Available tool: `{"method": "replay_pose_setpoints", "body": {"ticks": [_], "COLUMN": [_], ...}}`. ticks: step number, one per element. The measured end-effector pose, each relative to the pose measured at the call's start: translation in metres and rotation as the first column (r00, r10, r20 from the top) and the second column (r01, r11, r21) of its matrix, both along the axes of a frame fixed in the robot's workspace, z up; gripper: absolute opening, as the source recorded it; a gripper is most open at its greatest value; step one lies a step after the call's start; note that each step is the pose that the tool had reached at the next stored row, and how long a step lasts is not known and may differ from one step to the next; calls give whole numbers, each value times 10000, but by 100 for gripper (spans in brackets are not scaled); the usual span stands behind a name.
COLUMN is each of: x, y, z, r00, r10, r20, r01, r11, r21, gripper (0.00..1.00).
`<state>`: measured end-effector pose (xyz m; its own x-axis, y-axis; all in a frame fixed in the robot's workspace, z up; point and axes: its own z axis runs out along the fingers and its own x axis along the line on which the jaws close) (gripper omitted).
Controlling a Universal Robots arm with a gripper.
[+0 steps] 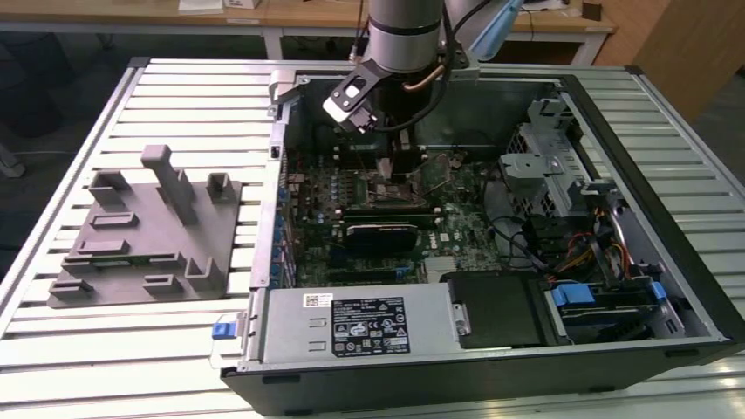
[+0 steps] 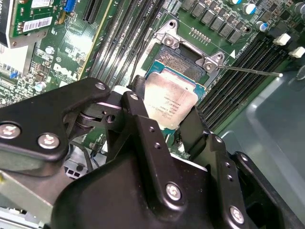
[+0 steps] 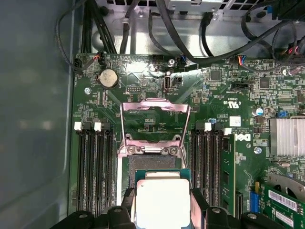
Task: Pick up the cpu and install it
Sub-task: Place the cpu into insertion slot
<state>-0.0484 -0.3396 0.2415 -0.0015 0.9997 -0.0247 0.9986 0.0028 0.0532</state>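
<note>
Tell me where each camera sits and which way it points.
Exterior view: off the arm, above, looking down into the open computer case; the arm reaches in.
First wrist view: on the wrist, facing the motherboard squarely; the tips of the end effector show.
Second wrist view: on the wrist, looking slantwise past the end effector's black body.
Shared: both wrist views show the cpu gripped at the open socket.
</note>
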Motion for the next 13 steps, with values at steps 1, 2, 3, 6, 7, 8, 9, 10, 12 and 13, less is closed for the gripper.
{"method": "replay_pose_setpoints", "body": {"ticks": [1,2,3,6,7,8,9,10,12,13], "x": [0,0,0,0,0,0,0,0,0,0], "y": [0,0,0,0,0,0,0,0,0,0], "z": [-10,-20,-30,-66,-78,-88,-96,-103,-113,-118], "r00": [10000,10000,10000,10000,10000,10000,10000,10000,10000,10000], "r10": [3,3,3,4,4,4,4,4,3,2], "r20": [-1,0,0,0,0,0,0,0,0,0], "r01": [-3,-3,-3,-4,-4,-4,-4,-4,-3,-2], "r11": [10000,10000,10000,10000,10000,10000,10000,10000,10000,10000], "r21": [0,0,0,0,0,0,0,0,0,0], "gripper": [54,54,54,54,54,54,54,54,54,54]}}
